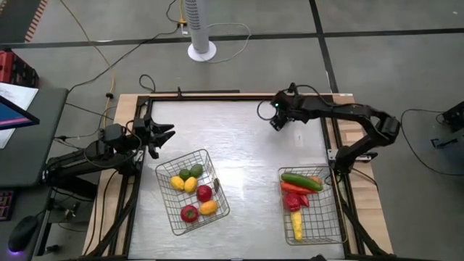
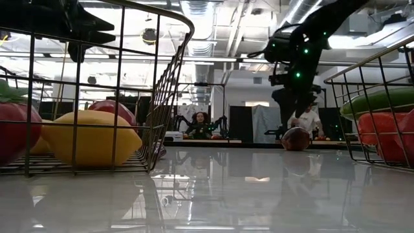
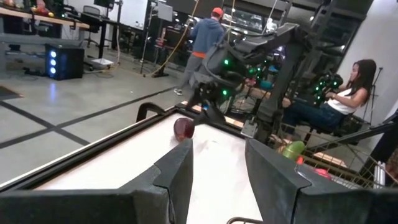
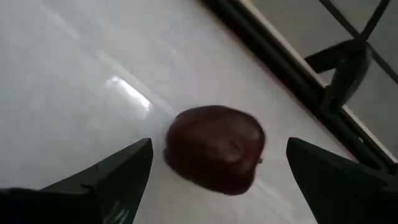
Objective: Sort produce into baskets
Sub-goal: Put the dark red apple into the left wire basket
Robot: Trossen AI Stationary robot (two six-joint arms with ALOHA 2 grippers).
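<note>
A dark maroon round produce piece [image 4: 214,148] rests on the white table near its far edge, also seen in the low view [image 2: 296,138] and the left wrist view [image 3: 183,129]. My right gripper [image 4: 219,146] hovers open above it, slanting down, one finger on either side and apart from it. In the high view my right gripper [image 1: 275,119] covers the piece. My left gripper [image 1: 163,134] waits open at the table's left, pointing level. The left basket [image 1: 165,168] holds round red, yellow and green pieces. The right basket [image 1: 341,217] holds long ones.
A black frame [image 1: 217,96] runs along the table's far edge, close behind the maroon piece. People sit and stand in the room beyond the table [image 3: 348,93]. A white fan base [image 1: 201,51] stands on the floor past the far edge.
</note>
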